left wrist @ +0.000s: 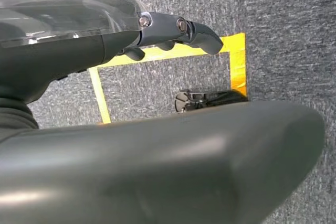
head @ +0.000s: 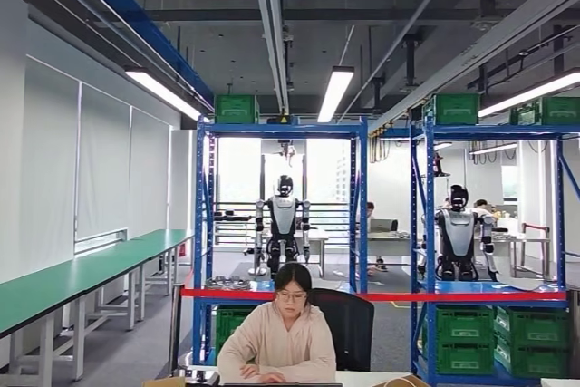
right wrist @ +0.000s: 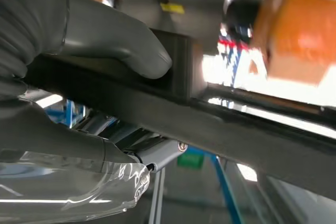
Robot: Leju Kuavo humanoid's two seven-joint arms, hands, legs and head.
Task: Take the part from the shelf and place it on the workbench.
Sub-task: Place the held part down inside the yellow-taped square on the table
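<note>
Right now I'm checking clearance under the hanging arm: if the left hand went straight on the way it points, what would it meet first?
Probably the grey carpeted floor near the yellow tape marking; the left hand holds nothing, though depth is unclear.

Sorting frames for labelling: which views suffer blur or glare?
Head view: sharp, with bright ceiling strip lights. Right wrist view: blurred orange block, blown-out white glare beside it. Left wrist view: grey thumb soft, carpet and yellow floor tape clear.

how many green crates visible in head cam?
8 at least. Three atop the racks: left crate, middle crate, right crate. Five on the bottom shelves: one behind the person, four lower right. More may be hidden.
</note>
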